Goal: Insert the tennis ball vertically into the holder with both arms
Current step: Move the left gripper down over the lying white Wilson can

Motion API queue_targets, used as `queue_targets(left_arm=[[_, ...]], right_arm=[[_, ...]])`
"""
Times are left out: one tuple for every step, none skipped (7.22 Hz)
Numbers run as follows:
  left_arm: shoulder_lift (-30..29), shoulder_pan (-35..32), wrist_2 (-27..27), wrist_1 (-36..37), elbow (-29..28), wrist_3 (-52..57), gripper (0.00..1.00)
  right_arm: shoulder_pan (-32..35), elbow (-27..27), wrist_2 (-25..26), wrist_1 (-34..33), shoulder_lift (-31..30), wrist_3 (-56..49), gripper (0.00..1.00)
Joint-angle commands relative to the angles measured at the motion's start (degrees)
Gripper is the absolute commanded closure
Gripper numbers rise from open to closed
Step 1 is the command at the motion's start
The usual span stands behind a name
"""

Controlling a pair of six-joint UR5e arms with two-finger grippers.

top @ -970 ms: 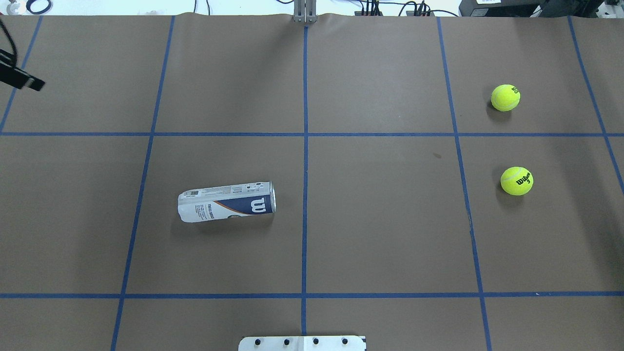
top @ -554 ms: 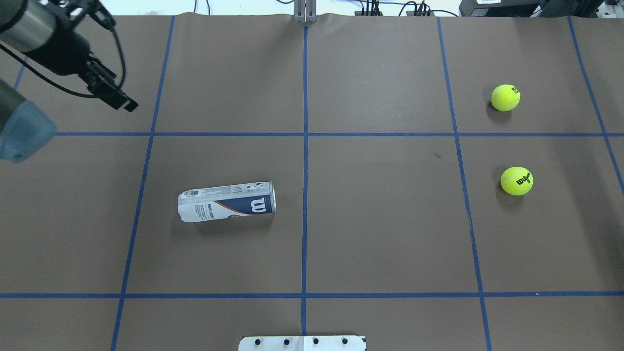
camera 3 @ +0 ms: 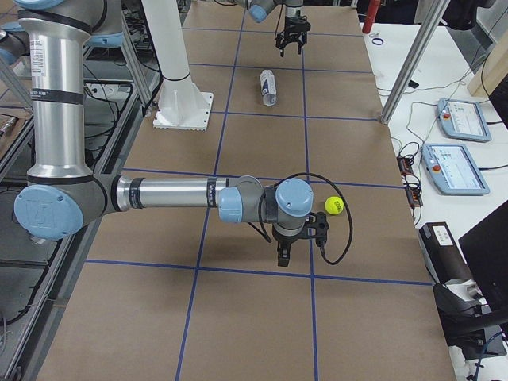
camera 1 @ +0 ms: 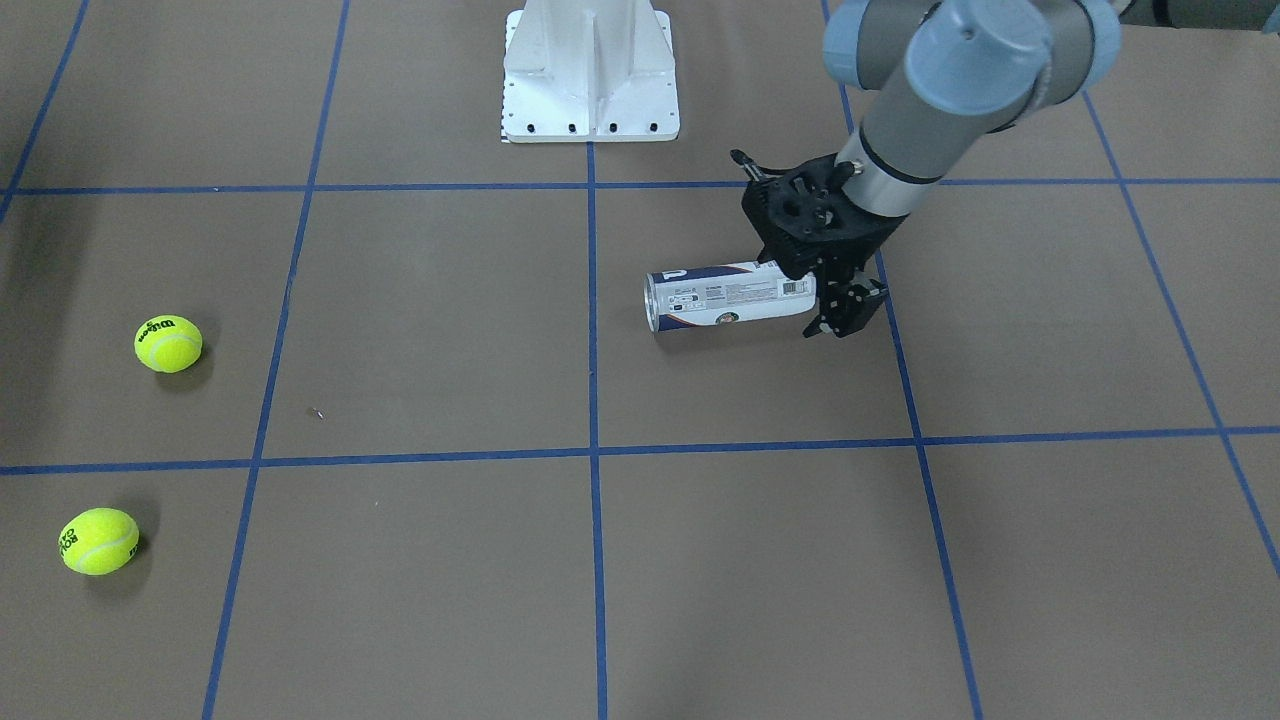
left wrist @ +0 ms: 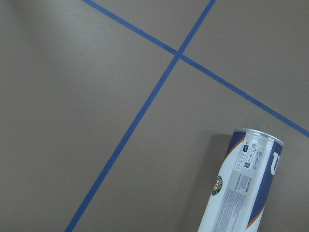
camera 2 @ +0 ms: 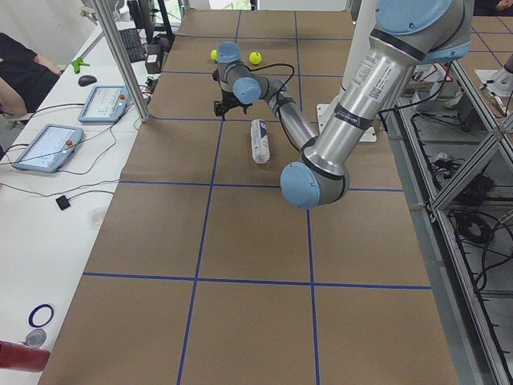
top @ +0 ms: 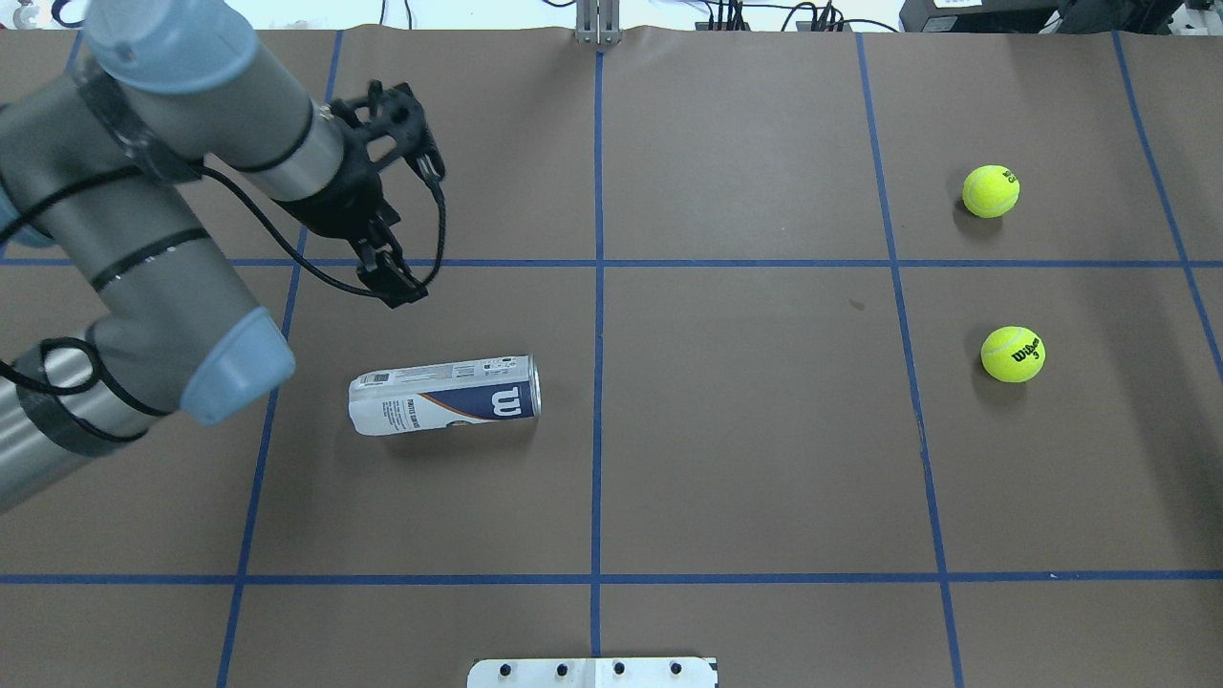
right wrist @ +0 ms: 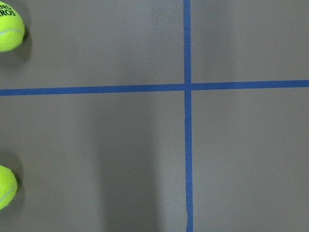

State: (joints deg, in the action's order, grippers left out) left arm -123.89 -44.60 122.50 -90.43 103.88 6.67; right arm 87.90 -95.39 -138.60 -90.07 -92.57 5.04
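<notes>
My left gripper (top: 392,285) hangs above the table (top: 745,459) with its jaws apart, near the closed end of the holder (top: 444,395) and not touching it. The holder lies on its side just left of the table's centre line, its open mouth turned right towards the middle. Two tennis balls (top: 991,191) (top: 1013,354) sit well apart from it on the right side, one farther away and one nearer. My right gripper (camera 3: 300,244) hovers close to the nearer ball; it appears only in the side view, so I cannot tell whether its fingers are apart or together.

The step in hand, as I judge it, is picking the holder up and standing it mouth upward. To do that well I should come down squarely across the cylinder, one finger on each long side, so it cannot roll away as I close. I would grip towards the closed end or the middle, leaving the mouth clear for the ball. The printed wall looks thin, so I should squeeze only enough to hold it. Then I would tilt it upright slowly and keep it steady for my right gripper's delivery.
</notes>
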Motion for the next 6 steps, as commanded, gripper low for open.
queue_targets(left_arm=[[-3.4,7.2,-6.6,0.3,-0.4,-0.2,0.0],[-5.6,10.4,-9.4,0.3,-1.9,-0.4,0.0],[-7.6,12.7,-11.1,-0.3,-5.0,-3.0,0.0],[-9.6,13.2,-11.3,-0.4,-7.0,-2.6,0.0],[-9.7,13.2,-11.4,-0.4,-7.3,-0.5,0.0],[-9.6,13.1,-12.2,-0.4,-7.7,2.5,0.01]], right_arm=[[0.0,-0.1,0.2,0.1,0.0,-0.3,0.01],[0.0,-0.1,0.1,0.1,0.0,-0.2,0.01],[0.0,-0.1,-0.1,0.1,-0.1,-0.2,0.01],[0.0,-0.1,0.0,0.1,-0.1,-0.2,0.01],[0.0,-0.1,0.0,0.1,-0.1,-0.2,0.01],[0.0,-0.1,0.0,0.1,-0.1,-0.2,0.01]])
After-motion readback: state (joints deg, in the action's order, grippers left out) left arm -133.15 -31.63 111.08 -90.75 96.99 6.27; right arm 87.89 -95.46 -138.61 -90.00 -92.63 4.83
